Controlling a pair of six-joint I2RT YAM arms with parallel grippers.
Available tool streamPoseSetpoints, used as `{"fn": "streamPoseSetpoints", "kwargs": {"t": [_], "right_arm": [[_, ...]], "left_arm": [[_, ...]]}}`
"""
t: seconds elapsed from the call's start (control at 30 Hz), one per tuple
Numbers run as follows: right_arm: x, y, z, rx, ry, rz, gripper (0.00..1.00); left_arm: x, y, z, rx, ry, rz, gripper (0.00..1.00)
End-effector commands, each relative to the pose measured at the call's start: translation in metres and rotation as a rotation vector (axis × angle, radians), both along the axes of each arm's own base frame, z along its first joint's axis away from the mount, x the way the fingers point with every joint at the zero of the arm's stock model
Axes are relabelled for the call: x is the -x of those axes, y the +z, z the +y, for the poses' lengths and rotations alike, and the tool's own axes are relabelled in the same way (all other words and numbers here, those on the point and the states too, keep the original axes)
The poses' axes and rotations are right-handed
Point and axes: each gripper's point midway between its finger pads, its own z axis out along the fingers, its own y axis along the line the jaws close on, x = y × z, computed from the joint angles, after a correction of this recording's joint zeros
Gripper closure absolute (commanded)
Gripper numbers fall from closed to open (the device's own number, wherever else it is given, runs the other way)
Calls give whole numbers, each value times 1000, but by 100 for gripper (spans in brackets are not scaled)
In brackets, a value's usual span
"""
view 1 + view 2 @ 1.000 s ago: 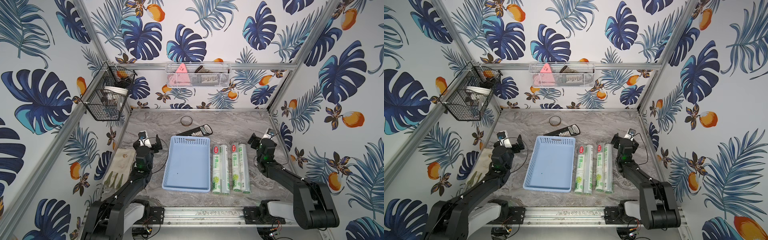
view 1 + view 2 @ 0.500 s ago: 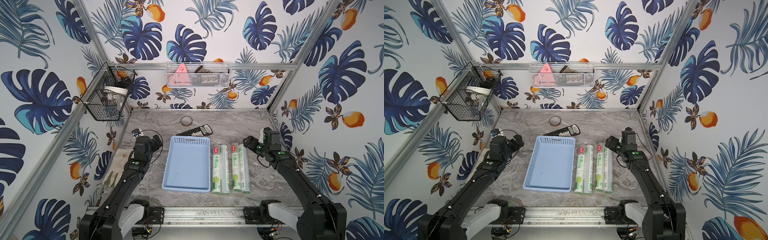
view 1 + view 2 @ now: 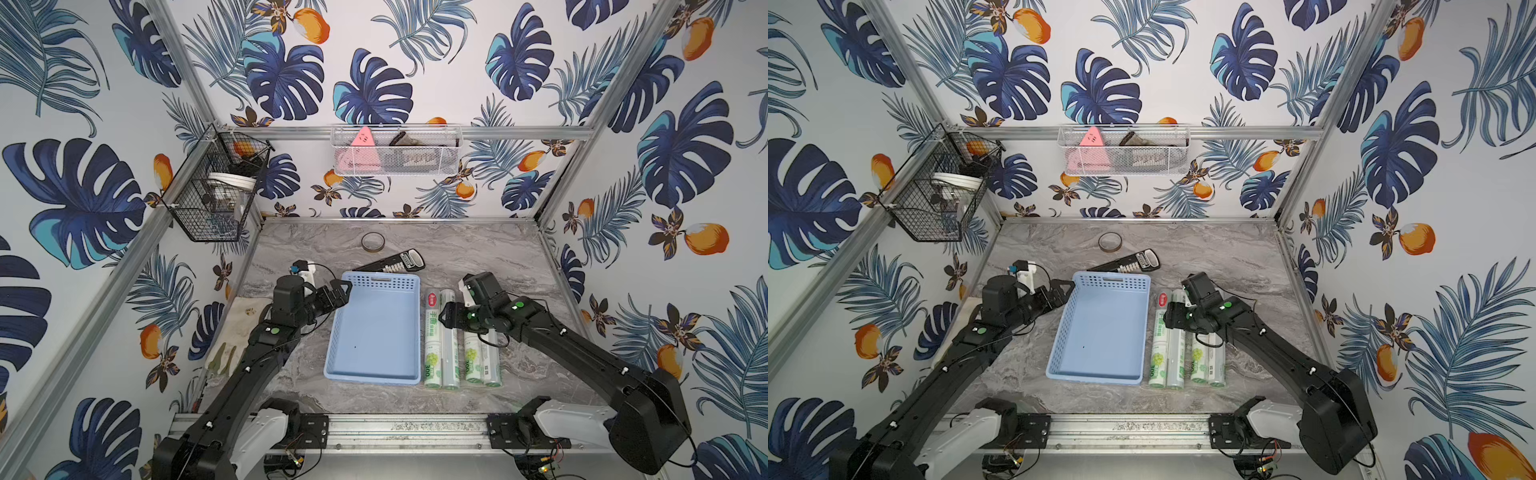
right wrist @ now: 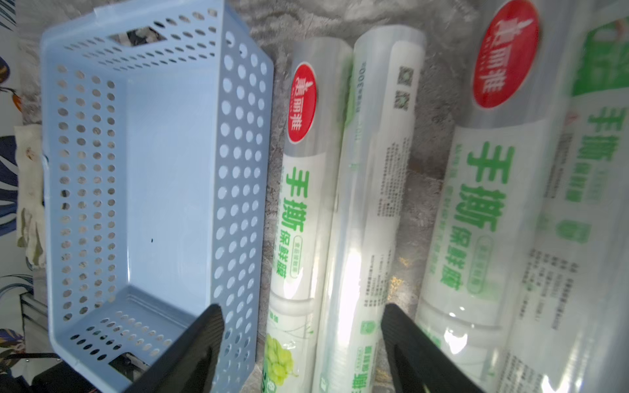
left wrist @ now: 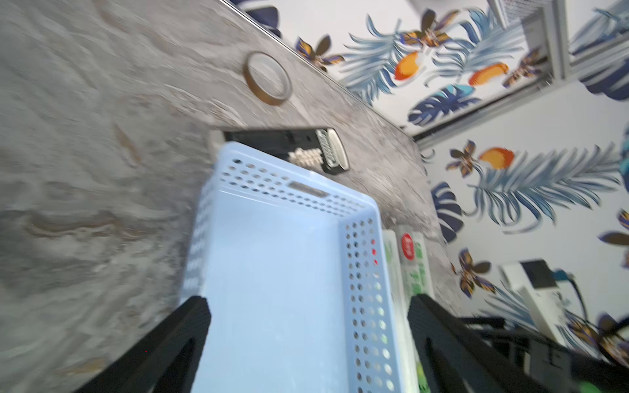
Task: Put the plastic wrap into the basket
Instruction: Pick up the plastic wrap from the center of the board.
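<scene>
The light-blue basket (image 3: 376, 332) (image 3: 1100, 332) lies empty mid-table. Several plastic wrap rolls (image 3: 434, 349) (image 3: 1160, 345) lie side by side on the table just right of it, parallel to its long side. My right gripper (image 3: 448, 319) (image 4: 303, 326) hangs open low over the two rolls nearest the basket (image 4: 299, 190) (image 4: 367, 204). One finger (image 4: 200, 343) shows against the basket wall (image 4: 238, 170); the other (image 4: 405, 340) sits between the second and third rolls. My left gripper (image 3: 340, 291) (image 5: 308, 316) is open at the basket's far left corner, holding nothing.
A black brush (image 3: 395, 262) and a tape ring (image 3: 372, 241) lie behind the basket. A cloth with gloves (image 3: 237, 332) lies at the left edge. A black wire basket (image 3: 216, 195) and a white mesh basket (image 3: 395, 151) hang on the walls.
Both arms have reached inward. The right gripper came down over the rolls by the basket and its jaws narrowed. The left gripper moved to the basket's far left corner.
</scene>
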Motion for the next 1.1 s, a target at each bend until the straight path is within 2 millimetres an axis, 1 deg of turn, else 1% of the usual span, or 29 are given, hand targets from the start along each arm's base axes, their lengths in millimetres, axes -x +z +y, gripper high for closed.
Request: {"fn": "streamPoseSetpoints", "kwargs": {"t": [0.0,0.07,0.13,0.27,0.43,0.6,0.67,0.77,0.93,1.07], "right_arm": [[0,-7,-2,84,-55,-3,26],[1,-11,4,109,-68,-4,29],[2,-14,7,138,-82,-13,31],[2,-21,17,173,-88,-16,33],[4,-34,20,217,-121,2,33],[5,-40,28,220,-112,5,34],[5,-41,31,212,-102,7,37],[6,-44,34,207,-103,15,37],[5,-51,33,228,-122,30,41],[2,-54,34,231,-133,28,41]], "left_arm": [[18,8,-41,-21,-185,-16,1],[28,5,-62,-66,-257,-10,1],[36,1,-76,-87,-301,-10,1],[51,-10,-103,-87,-406,-4,1],[64,-25,-130,-102,-515,19,1],[68,-35,-143,-141,-545,32,1],[68,-37,-146,-158,-545,31,1],[67,-39,-148,-182,-531,28,1],[64,-40,-149,-207,-523,25,1],[62,-38,-149,-220,-521,20,1]]}}
